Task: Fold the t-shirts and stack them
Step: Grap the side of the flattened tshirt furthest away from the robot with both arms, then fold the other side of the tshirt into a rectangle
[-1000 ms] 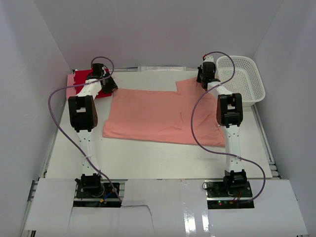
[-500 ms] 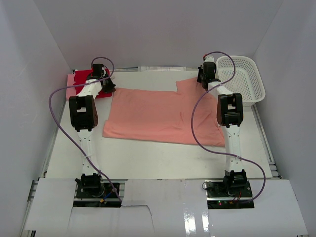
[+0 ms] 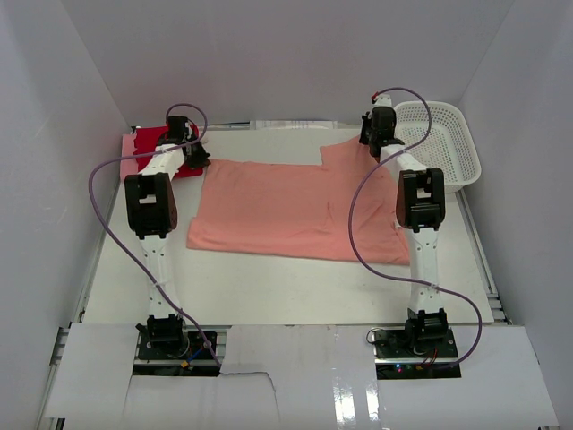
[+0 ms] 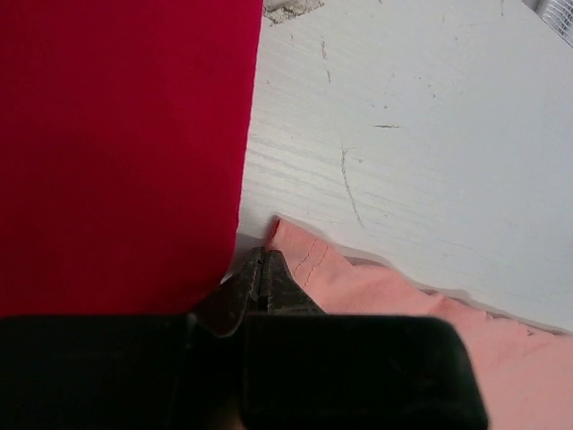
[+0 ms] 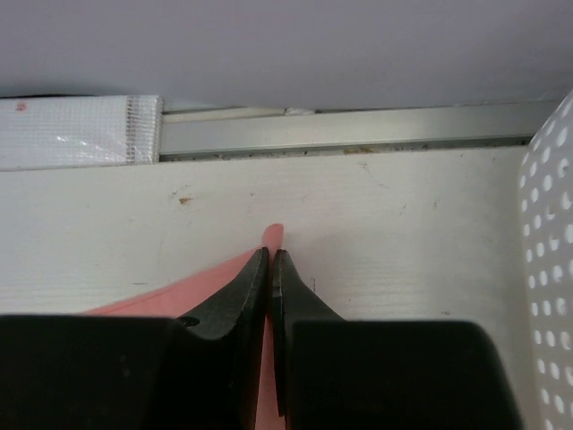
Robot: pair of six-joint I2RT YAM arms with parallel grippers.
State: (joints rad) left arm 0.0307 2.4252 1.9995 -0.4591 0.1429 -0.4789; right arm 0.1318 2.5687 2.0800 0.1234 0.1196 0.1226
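a thin, soft salmon t-shirt (image 3: 286,210) lies spread flat on the scratched white counter (image 3: 269,278), with 1 sleeve reaching toward the right hand (image 5: 271,260). the left hand (image 4: 262,260) is clenched on a stitched corner of this shirt, and the corner peeks out just past its black, wedge-shaped tips. just to the left of that hand lies a folded red t-shirt (image 4: 116,152), smooth and straight-edged, cut off by the frame. the right hand pinches another corner. only a small salmon point shows beyond its tips, and the cloth behind is mostly hidden by the fingers. to this hand's right stands a white plastic basket (image 5: 551,269) dotted with round holes, partly out of view. ahead of it run a metal rail (image 5: 358,134) and a white woven strip (image 5: 81,130).
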